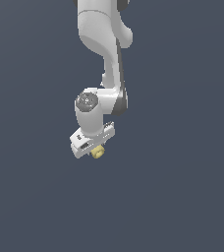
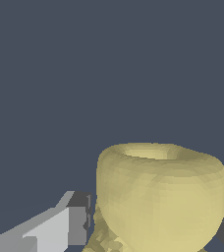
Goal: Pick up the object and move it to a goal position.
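- The white Panda arm [image 1: 104, 44] is seen reaching down from the top of the exterior view, its wrist bent so that the hand is turned slantwise toward that view's lower left.
- The gripper [image 1: 95, 150] is held at the arm's lower end over a plain dark blue-grey ground; no table edge or goal marker can be made out in either view.
- The jaws are closed on the object, one grey finger pad [image 2: 77, 225] being seen pressed at one flank and the edge of the other at the opposite flank.
- The object [image 1: 97, 152], a small pale yellow stubby lump, is held between the jaws and projects just beyond their tips; in the wrist view [image 2: 160, 197] a rounded rim with a shallow hollow is shown, and a rougher band below it.
- The carrying step is judged to be in hand, the pick-up being done.
- For the next move, a steady grip and a smooth transfer to the goal are called for; where that goal lies cannot be told.
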{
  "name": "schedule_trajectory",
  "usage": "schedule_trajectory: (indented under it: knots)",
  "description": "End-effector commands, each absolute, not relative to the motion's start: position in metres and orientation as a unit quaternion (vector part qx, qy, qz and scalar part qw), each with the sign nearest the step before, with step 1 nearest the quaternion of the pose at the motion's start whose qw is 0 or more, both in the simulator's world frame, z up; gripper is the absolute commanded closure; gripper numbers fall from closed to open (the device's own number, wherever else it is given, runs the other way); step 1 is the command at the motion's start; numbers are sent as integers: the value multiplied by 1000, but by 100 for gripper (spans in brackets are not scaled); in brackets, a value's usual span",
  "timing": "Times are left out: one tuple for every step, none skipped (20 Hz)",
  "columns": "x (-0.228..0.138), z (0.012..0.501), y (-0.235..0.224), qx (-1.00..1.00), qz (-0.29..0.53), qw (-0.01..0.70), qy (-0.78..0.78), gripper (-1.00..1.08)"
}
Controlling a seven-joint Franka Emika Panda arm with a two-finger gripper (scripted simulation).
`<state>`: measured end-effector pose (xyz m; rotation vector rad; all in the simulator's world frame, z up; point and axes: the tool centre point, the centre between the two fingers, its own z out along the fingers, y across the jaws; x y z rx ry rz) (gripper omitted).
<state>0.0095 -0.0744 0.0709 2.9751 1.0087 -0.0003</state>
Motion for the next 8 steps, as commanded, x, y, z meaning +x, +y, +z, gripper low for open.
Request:
schedule_trajectory:
  knots:
    - [2,75,-81,947,0,0,321,108]
    - [0,76,-83,947,0,0,321,108]
    - [-1,77,-85,947,0,0,321,108]
    - [-3,78,-86,947,0,0,321,108]
    - [-4,78,-87,947,0,0,321,108]
    - [-4,79,-88,947,0,0,321,108]
    - [-5,79,-89,947,0,0,321,108]
    - [-5,79,-89,947,0,0,321,108]
